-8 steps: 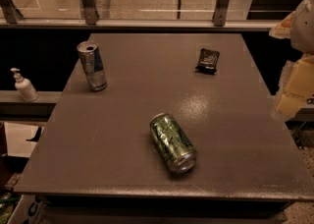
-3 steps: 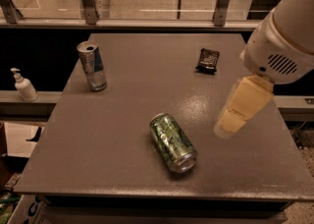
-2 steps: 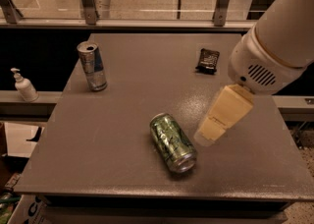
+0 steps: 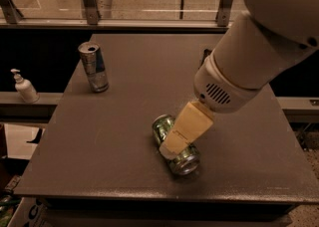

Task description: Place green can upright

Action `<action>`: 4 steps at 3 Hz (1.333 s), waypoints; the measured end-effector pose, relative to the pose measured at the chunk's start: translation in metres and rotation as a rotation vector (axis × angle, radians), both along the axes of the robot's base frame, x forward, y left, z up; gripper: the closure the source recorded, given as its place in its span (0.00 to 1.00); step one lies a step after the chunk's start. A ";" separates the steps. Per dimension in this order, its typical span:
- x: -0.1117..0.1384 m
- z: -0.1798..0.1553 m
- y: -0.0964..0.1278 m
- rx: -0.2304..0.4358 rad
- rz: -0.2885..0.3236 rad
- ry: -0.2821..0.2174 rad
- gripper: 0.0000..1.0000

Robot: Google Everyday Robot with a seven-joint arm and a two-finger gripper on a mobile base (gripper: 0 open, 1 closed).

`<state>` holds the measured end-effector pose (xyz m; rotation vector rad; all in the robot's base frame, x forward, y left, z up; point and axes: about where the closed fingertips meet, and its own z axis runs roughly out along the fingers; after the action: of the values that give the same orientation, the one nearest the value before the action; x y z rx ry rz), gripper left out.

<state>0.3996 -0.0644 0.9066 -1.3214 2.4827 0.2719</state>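
The big white arm (image 4: 259,56) fills the right side and is cut off at the frame edge, covering much of the dark table (image 4: 109,141). Its cream gripper (image 4: 172,147) lies across the green can (image 4: 185,162), which is on its side near the front edge with its middle hidden. Whether the gripper has closed on it cannot be told. A slim silver-and-blue can (image 4: 93,66) stands far left, and a pump bottle (image 4: 24,87) sits off the table.

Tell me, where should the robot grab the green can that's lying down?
Probably around the middle of its round body, coming down from above. The green can lies on its side on the table, so its curved sides are free to squeeze and its ends point along the tabletop. The gripper hangs right over that middle.
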 end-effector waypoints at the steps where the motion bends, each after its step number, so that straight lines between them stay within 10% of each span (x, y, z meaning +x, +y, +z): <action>1: -0.002 -0.002 0.000 -0.012 -0.007 -0.002 0.00; 4: -0.007 -0.052 0.059 -0.079 -0.158 0.017 0.00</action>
<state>0.3927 -0.0056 0.8549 -1.1472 2.6192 0.1502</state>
